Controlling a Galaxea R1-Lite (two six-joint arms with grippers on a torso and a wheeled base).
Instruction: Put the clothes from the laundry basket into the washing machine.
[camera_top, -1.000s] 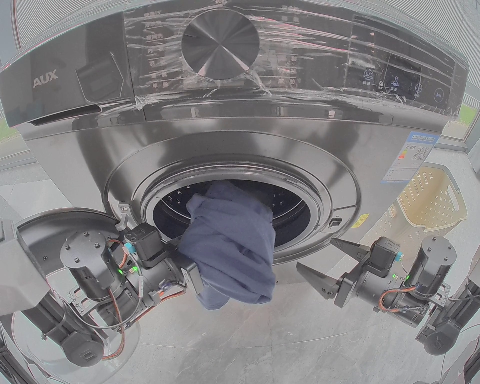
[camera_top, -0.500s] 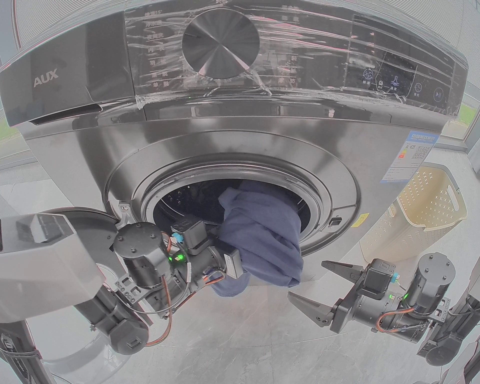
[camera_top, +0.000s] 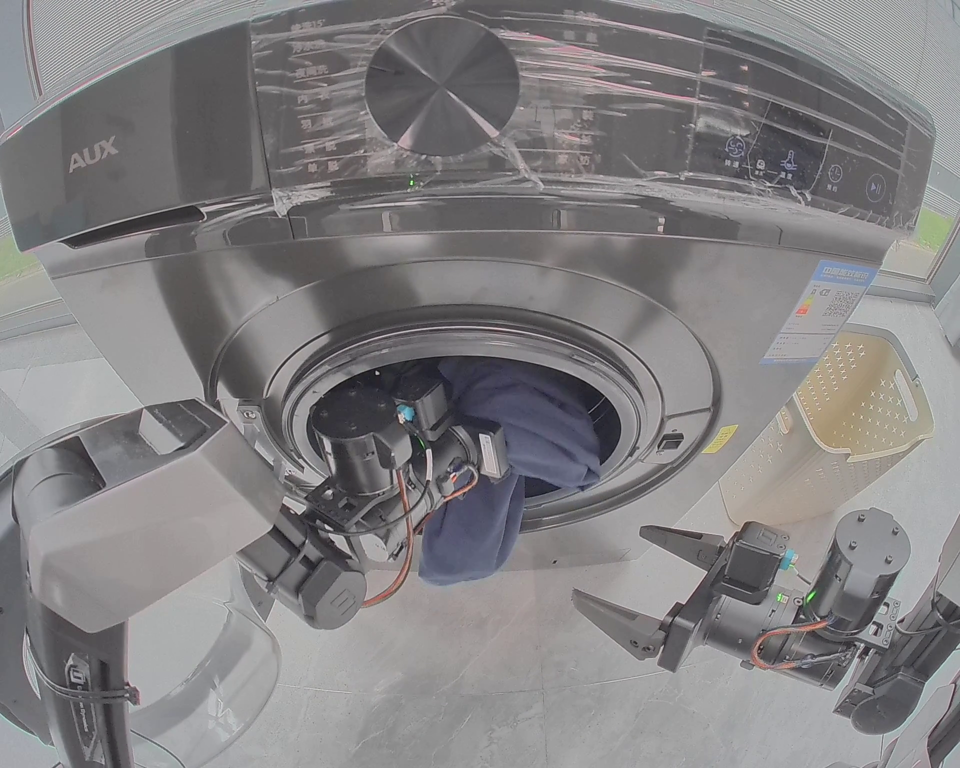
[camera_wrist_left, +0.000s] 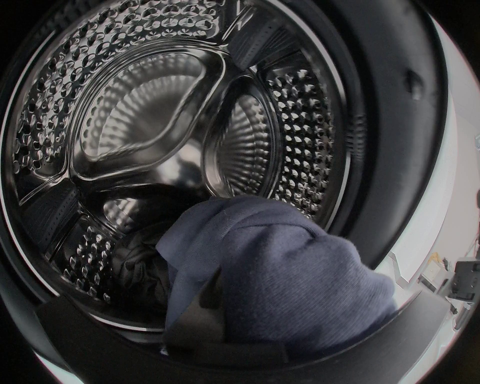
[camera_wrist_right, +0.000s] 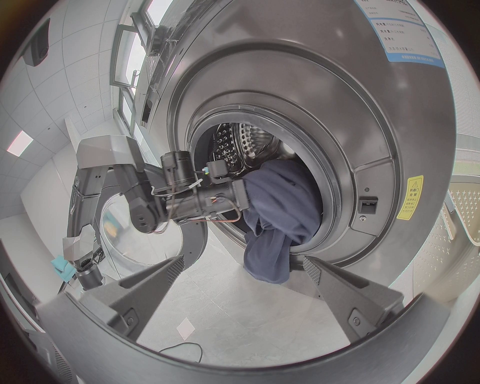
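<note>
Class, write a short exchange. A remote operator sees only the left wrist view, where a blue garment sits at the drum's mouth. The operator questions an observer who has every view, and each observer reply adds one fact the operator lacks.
Operator: Is the blue garment fully inside the drum?
Observer: No. In the head view, part of the blue garment hangs out over the door rim, below the opening.
Operator: Where is the right gripper?
Observer: The right gripper is open and empty, low in front of the washing machine, to the right of the door opening.
</note>
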